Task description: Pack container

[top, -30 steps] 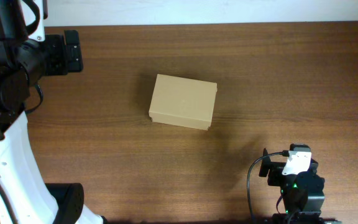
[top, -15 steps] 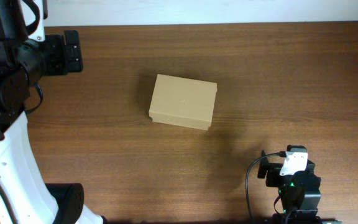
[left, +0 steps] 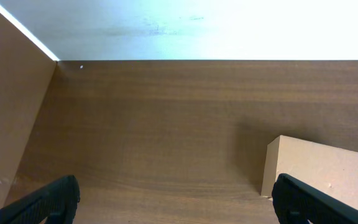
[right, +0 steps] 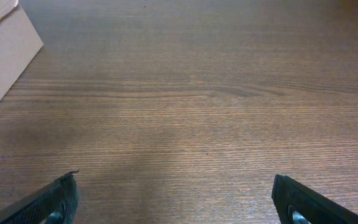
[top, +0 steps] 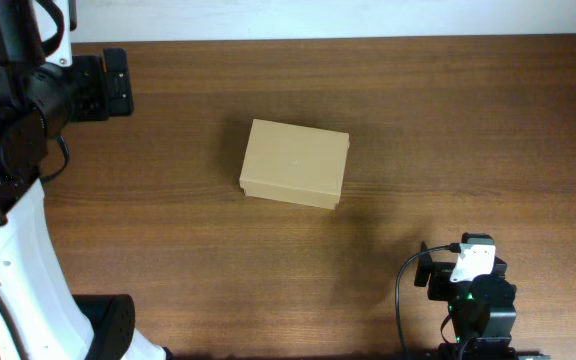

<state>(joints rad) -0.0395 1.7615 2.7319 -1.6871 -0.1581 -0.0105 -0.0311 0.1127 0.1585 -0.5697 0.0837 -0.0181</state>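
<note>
The container [top: 295, 164] is a plain tan cardboard box lying on the wooden table [top: 448, 130], its flap lid down. It also shows at the lower right of the left wrist view, container [left: 328, 171], and at the upper left corner of the right wrist view, container [right: 2, 46]. My left gripper [left: 176, 198] hangs open at the table's far left, well apart from the box, nothing between its fingers. My right gripper [right: 176, 199] is open too, low over bare wood near the front right. What the box holds is hidden.
The left arm's black wrist [top: 108, 82] and white base [top: 18, 260] fill the left side. The right arm [top: 473, 295] with its cable sits at the front edge. A white wall [left: 197, 28] runs behind the table's far edge.
The right arm has come down slightly, then stopped. The box and the left arm have not moved.
</note>
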